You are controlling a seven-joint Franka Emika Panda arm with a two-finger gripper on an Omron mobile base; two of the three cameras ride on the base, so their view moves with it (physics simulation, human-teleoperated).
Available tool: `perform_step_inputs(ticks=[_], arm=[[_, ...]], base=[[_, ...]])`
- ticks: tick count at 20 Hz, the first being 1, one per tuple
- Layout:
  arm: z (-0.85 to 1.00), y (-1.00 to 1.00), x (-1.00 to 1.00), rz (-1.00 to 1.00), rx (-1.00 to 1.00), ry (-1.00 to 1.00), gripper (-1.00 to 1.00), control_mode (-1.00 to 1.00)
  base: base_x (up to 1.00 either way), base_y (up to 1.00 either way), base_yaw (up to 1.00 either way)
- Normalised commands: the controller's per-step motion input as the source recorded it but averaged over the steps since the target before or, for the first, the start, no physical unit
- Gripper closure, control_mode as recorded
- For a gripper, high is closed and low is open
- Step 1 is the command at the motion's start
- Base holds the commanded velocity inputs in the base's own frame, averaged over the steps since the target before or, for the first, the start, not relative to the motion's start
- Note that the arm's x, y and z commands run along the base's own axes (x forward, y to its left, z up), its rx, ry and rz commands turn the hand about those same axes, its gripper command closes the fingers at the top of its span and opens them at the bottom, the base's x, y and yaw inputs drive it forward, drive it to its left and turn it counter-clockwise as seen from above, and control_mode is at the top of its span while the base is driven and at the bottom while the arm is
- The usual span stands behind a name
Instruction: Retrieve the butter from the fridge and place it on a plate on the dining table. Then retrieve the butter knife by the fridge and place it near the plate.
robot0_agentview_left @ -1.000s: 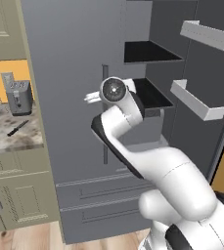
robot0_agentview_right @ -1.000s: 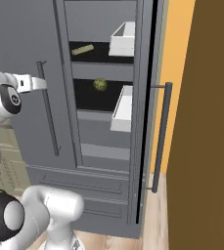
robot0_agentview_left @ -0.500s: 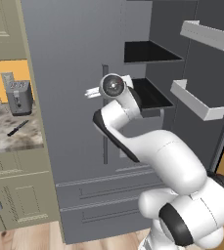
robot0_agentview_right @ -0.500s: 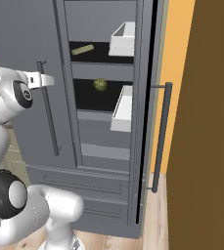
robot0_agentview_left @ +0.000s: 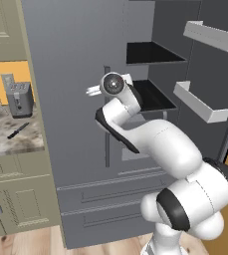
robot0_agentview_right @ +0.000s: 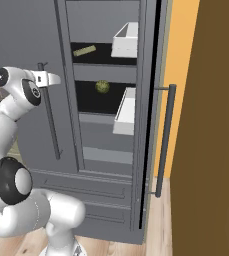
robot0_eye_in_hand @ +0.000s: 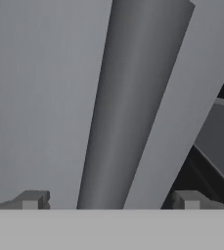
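Currently the butter lies on the upper shelf of the fridge, whose right door stands open, with a round green item on the shelf below and white door bins just beside. Risk: the gripper, jaws spread wide and empty, hangs at the closed left door's bar handle, and swinging right could strike that door's edge. Room through the opening looks narrow.
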Motion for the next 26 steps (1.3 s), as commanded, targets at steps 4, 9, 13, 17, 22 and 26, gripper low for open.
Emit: perform_step_inputs(ticks=[4, 9, 13, 17, 22, 26], arm=[[0.0, 0.0, 0.11, 0.0, 0.0, 0.0, -1.0, -1.0], [0.0, 0.0, 0.03, 0.0, 0.0, 0.0, -1.0, -1.0], [0.0, 0.0, 0.0, 0.0, 0.0, 0.0, 1.0, -1.0], [0.0, 0.0, 0.0, 0.0, 0.0, 0.0, 1.0, -1.0], [0.0, 0.04, -0.05, 0.0, 0.0, 0.0, 1.0, -1.0], [0.0, 0.33, -0.47, -0.06, 0.0, 0.0, 1.0, -1.0]], base=[[0.0, 0.0, 0.0], [0.0, 0.0, 0.0], [0.0, 0.0, 0.0], [0.0, 0.0, 0.0], [0.0, 0.0, 0.0], [0.0, 0.0, 0.0]])
